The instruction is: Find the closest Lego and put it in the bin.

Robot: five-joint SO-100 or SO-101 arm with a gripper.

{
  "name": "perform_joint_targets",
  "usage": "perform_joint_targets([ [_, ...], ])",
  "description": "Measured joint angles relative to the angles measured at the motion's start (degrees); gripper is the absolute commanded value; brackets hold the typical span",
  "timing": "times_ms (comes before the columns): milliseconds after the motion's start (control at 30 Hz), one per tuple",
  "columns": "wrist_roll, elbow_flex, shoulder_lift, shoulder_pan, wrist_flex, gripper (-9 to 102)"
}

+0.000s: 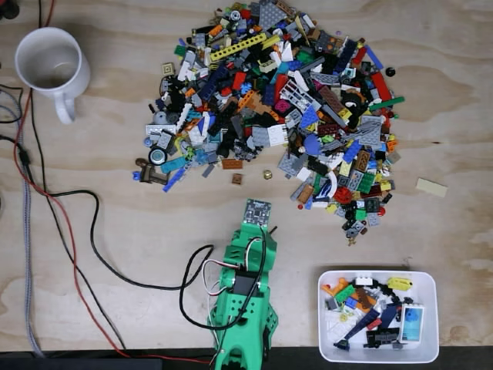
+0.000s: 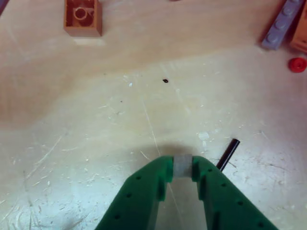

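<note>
Gripper (image 2: 183, 165) is shut with nothing in it, that's clear as day from my wrist view, green fingers (image 2: 144, 191) squeezed in with their grey pads pressed together. Just beside the right fingertip there's a thin black rod (image 2: 228, 154) lying on the plywood table (image 2: 96, 120), tilted, and I can't tell if it's touching the finger. Up top in that view I see a brown brick (image 2: 83, 17) flipped studs-down, a grey plate (image 2: 284, 25) at the right edge and a small red round bit (image 2: 297, 64).

From my fixed view the green arm (image 1: 245, 301) sits at the bottom middle, pointing up toward the big Lego pile (image 1: 285, 108), gripper end just short of the pile's lower edge. White bin (image 1: 431, 308) is to the arm's right at the bottom, already with a bunch of pieces in it. White mug (image 1: 51, 65) top left, cables (image 1: 69, 231) snaking down the left side, and one lone tan plate (image 1: 431, 187) off to the right.
</note>
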Motion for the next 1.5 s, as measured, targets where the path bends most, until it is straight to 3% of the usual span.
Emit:
perform_joint_targets([
  [233,4.4,0.0,0.0,-8.8,3.7,0],
  [633,5.7,0.0,-0.1,-9.9,3.7,3],
  [733,6.3,0.0,-5.4,-9.8,-0.5,7],
  [933,7.5,-8.9,-36.5,-8.1,-19.7,9],
  [1033,9.0,-15.6,-48.5,-8.4,-24.9,12],
  [1233,11.8,-29.7,-62.0,-11.2,-27.8,17],
  [1500,13.7,-32.1,-69.6,-13.6,-29.9,20],
])
